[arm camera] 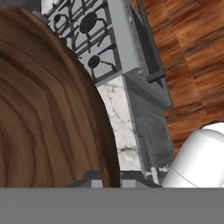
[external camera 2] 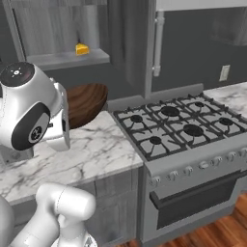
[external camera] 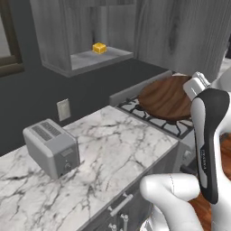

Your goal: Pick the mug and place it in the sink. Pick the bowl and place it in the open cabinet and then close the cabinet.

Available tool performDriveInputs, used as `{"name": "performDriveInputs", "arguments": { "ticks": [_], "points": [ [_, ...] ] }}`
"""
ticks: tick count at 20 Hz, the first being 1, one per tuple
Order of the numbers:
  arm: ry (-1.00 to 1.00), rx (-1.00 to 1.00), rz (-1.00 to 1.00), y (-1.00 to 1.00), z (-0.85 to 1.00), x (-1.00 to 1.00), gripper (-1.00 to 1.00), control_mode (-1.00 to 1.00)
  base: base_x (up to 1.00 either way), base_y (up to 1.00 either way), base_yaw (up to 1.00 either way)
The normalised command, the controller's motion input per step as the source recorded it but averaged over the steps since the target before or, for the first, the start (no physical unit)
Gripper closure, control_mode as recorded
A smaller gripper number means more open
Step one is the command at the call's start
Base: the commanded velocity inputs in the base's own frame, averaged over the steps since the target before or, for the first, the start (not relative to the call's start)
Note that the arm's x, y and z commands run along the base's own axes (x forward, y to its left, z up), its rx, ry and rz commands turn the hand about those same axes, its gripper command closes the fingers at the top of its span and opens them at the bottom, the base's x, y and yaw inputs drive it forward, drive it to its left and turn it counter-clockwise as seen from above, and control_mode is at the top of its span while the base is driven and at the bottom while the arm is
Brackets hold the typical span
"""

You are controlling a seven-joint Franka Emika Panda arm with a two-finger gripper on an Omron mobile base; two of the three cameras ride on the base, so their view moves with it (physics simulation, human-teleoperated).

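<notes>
The wide dark-brown wooden bowl (external camera: 163, 97) (external camera 2: 86, 103) (arm camera: 43, 109) hangs tilted in the air over the seam between counter and stove. My gripper (arm camera: 111, 180) (external camera: 190, 90) is shut on the bowl's rim, at the bowl's right side in the left base view. The grey wood-grain cabinet (external camera: 85, 59) (external camera 2: 62, 58) stands open above and behind the bowl. Its door (external camera 2: 128, 46) is swung out, with the silver bar handle (external camera 2: 157, 43) at its edge. The mug and the sink are out of view.
A small yellow block (external camera: 99, 48) (external camera 2: 82, 48) lies on the cabinet shelf. A grey toaster (external camera: 52, 146) stands on the marble counter (external camera: 113, 149) at the left. The gas stove (external camera 2: 178, 123) sits to the right, above a wooden floor.
</notes>
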Motion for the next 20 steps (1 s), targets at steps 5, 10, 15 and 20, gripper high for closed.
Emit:
{"name": "performDriveInputs", "arguments": {
  "ticks": [5, 10, 15, 20],
  "points": [
    [0.00, 0.00, 0.00, 0.00, 0.00, 0.00, 1.00, 1.00, 0.99, 0.52, 0.19],
    [0.00, 0.00, 0.00, 0.00, 0.00, 0.00, 1.00, 1.00, 0.97, 0.52, 0.23],
    [0.00, 0.00, 0.00, 0.00, 0.00, 0.00, 1.00, 1.00, 0.93, 0.55, 0.24],
    [0.00, 0.00, 0.00, 0.00, 0.00, 0.00, 1.00, 1.00, 0.98, 0.55, 0.26]
  ]
}}
